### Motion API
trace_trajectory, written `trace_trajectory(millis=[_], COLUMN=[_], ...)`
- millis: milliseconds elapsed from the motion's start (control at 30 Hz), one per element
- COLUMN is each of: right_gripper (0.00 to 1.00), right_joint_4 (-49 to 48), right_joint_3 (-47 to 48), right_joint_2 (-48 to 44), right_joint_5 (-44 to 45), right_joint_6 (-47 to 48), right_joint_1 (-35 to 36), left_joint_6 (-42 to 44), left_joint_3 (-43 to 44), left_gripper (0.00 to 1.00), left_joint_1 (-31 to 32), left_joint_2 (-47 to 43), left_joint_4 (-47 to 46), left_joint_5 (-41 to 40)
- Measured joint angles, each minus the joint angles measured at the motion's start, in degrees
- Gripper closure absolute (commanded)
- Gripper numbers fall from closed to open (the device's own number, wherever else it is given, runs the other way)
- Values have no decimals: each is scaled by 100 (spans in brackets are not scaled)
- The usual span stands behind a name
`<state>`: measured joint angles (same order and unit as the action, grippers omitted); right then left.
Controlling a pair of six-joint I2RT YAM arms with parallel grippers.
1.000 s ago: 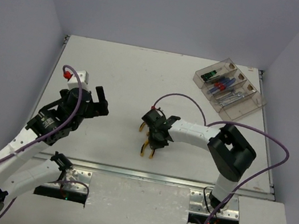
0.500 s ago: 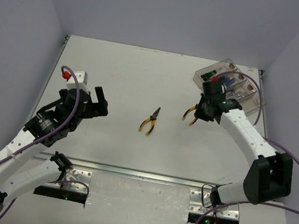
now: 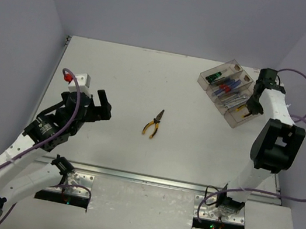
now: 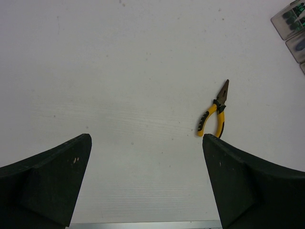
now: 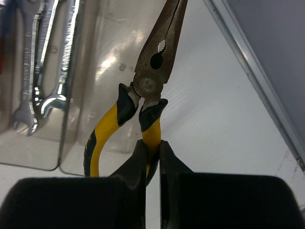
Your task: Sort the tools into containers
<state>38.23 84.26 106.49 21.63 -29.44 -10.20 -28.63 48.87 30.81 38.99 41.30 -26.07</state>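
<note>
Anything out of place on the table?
Only the loose pliers mid-table, far from the tray. The held pliers are pinched by one handle in the right gripper, at the end bin.

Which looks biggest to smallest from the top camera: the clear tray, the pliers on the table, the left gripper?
1. Clear tray.
2. Left gripper.
3. Pliers on the table.

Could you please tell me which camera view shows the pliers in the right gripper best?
The right wrist view: the held pliers fill the frame, one yellow handle pinched between the fingers. The top view shows only a yellow speck by the tray; the left wrist view shows only the other pliers on the table.
</note>
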Motion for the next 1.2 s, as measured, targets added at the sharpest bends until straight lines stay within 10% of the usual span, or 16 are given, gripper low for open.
trace_trajectory(millis=[533,833,1200], right_gripper=[97,49,28], right_joint_4=[420,626,800], right_joint_3=[1160,1457,1620], right_joint_2=[1152,1413,987], right_joint_5=[245,247,-146], right_joint_6=[250,241,179], right_joint_1=[-205,-205,-60], left_joint_6=[11,11,14], left_joint_3=[-11,-14,-5], left_gripper=[0,0,0], left_joint_1=[24,32,39], left_joint_2=[-73,-75,172], left_joint_4=[-3,-3,-3], left_joint_5=[18,18,80])
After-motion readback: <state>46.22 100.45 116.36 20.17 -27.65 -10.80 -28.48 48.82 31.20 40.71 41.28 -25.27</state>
